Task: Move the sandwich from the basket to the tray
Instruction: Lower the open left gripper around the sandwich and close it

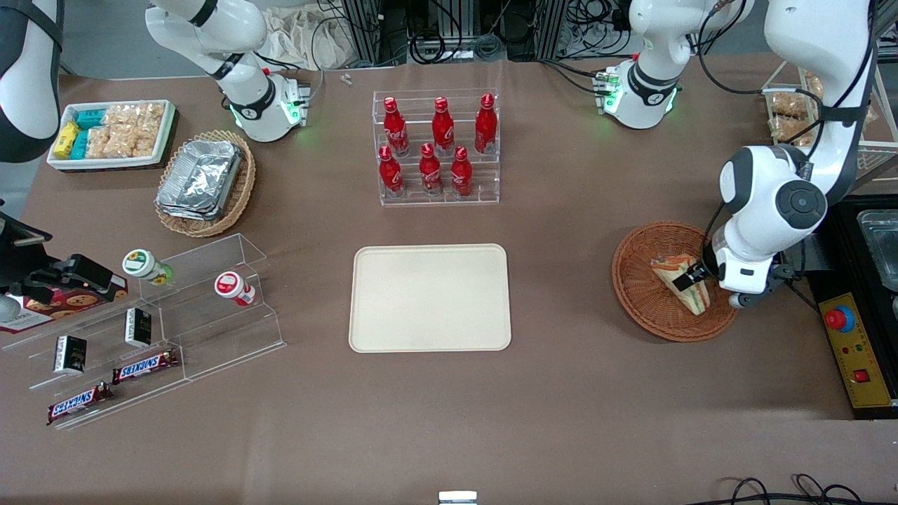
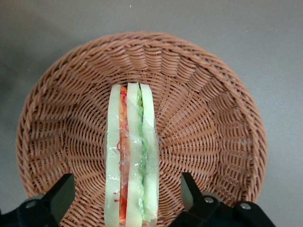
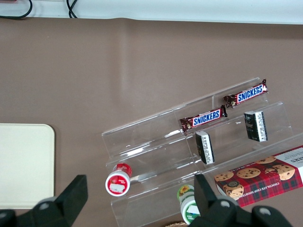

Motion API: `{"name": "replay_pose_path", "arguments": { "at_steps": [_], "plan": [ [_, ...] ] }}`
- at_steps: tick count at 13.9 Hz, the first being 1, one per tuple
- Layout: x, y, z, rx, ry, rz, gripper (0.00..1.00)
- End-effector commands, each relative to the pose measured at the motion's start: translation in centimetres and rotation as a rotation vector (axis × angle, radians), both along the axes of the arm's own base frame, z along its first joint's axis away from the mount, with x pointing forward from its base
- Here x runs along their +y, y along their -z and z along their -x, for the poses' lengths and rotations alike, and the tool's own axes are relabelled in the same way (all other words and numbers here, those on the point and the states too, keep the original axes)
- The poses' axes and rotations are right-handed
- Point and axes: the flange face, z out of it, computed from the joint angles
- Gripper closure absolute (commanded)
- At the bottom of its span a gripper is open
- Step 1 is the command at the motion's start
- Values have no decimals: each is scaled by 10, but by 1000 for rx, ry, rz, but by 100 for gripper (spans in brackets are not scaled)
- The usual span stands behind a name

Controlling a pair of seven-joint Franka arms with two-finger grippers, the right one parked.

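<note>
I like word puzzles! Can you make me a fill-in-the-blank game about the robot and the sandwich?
1. The sandwich lies in the round wicker ____.
2. The end effector is ____, one finger on each side of the sandwich.
3. The cream tray has ____ on it.
4. The clear rack holds ____ red cola bottles.

Missing words: basket; open; nothing; six

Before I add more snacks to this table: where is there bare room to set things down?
The tray is bare, with open tabletop between it and the bottle rack, and nearer the camera. The parked arm's end is crowded. The gripper, open, straddles the sandwich in the basket.
</note>
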Motion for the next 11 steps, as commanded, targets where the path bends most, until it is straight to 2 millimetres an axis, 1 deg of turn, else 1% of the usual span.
{"name": "replay_pose_path", "arguments": {
  "at_steps": [1, 4, 6, 7, 8, 9, 10, 11],
  "plan": [
    [0, 13, 13, -24, -29, -4, 1],
    [-1, 21, 17, -24, -35, -1, 1],
    [-1, 31, 24, -37, -32, 4, 2],
    [-2, 34, 26, -46, -30, 6, 5],
    [-2, 34, 25, -49, -30, 7, 11],
    [-2, 35, 25, -48, -30, 7, 22],
    [-2, 34, 25, -49, -27, 7, 35],
    [-2, 32, 24, -54, -24, 7, 50]
  ]
}}
